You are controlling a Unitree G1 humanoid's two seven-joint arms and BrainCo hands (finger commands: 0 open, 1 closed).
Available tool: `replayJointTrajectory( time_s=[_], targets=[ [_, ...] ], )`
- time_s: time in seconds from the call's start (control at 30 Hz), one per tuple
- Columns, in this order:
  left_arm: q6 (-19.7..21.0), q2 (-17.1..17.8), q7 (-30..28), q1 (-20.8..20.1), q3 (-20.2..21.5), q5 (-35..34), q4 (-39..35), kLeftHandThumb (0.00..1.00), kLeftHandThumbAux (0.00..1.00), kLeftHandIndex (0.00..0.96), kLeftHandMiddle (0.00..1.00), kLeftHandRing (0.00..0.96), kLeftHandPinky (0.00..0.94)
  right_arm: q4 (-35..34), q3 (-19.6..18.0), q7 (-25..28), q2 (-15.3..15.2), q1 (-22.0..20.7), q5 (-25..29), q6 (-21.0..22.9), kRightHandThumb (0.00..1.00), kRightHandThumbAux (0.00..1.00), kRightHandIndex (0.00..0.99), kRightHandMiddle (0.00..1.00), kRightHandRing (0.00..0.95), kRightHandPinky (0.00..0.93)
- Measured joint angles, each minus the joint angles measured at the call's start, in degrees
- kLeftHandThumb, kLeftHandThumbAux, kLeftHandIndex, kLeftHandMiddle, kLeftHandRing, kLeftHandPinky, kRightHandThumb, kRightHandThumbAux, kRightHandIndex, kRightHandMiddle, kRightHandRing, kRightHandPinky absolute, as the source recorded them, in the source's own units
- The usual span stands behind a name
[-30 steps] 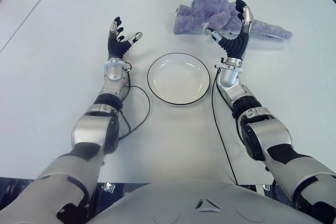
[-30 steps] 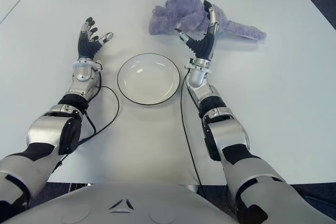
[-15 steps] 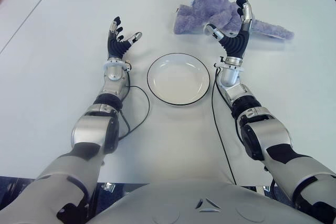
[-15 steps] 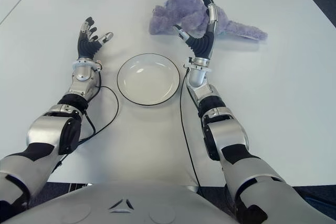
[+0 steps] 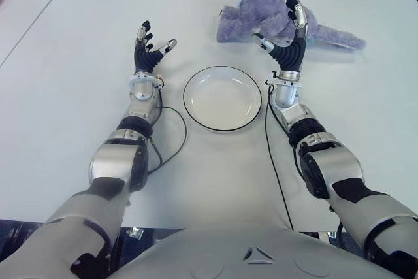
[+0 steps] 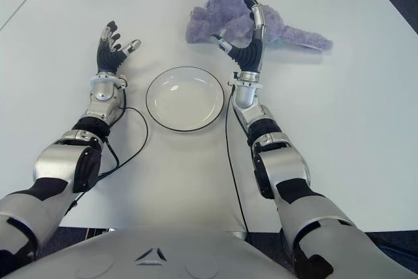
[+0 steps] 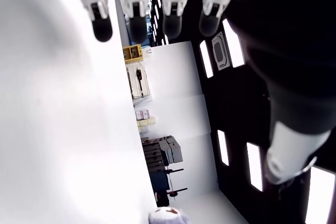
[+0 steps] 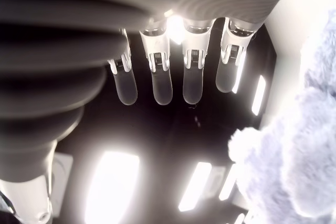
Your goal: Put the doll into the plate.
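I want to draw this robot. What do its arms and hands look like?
Both arms are shiny silver with black joint sections. The left hand and right hand have black ribbed palms and black-and-silver fingers, above a white wrist ring. A thin black cable trails from each wrist across the white table.

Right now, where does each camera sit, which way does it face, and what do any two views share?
Left eye: on the head, looking down at the table; shows both arms, the plate and the doll.
Right eye: beside it, same scene; right hand open at the doll.
Left wrist: on the left arm, past the open left hand towards the room.
Right wrist: on the right arm, past open fingers; doll beside them.
Both eyes share everything; the right wrist shares the doll.
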Motion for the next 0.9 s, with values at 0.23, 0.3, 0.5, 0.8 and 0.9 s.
replayJointTrajectory(
  time_s=[0.23,0.3,0.5,0.8,0.9],
  targets=[
    [0.0,-0.2,0.0,-0.1,0.1,0.0,0.0,0.000,0.576,0.058,0.080,0.077,0.070,4.4,1.4,3.8,-5.3,-1.5,-1.6,2.6,0.021,0.668,0.193,0.165,0.126,0.105],
    [0.0,-0.2,0.0,-0.1,0.2,0.0,0.0,0.000,0.569,0.058,0.079,0.077,0.072,5.3,1.9,4.5,-7.3,-2.1,-2.4,3.7,0.036,0.676,0.193,0.161,0.122,0.103],
    [0.0,-0.1,0.0,-0.1,0.3,0.0,0.0,0.000,0.542,0.064,0.081,0.077,0.076,7.4,3.3,6.2,-12.5,-3.9,-4.4,7.1,0.078,0.694,0.183,0.148,0.113,0.102],
    [0.0,-0.1,0.0,-0.1,0.4,0.0,0.0,0.000,0.516,0.067,0.079,0.072,0.064,9.2,5.7,8.2,-17.4,-6.4,-7.0,12.4,0.104,0.742,0.164,0.129,0.106,0.101],
    [-0.1,-0.1,0.0,-0.1,0.5,-0.1,0.0,0.000,0.508,0.070,0.077,0.070,0.063,9.7,6.7,8.6,-18.5,-7.0,-8.1,14.1,0.106,0.756,0.164,0.128,0.109,0.112]
  ],
)
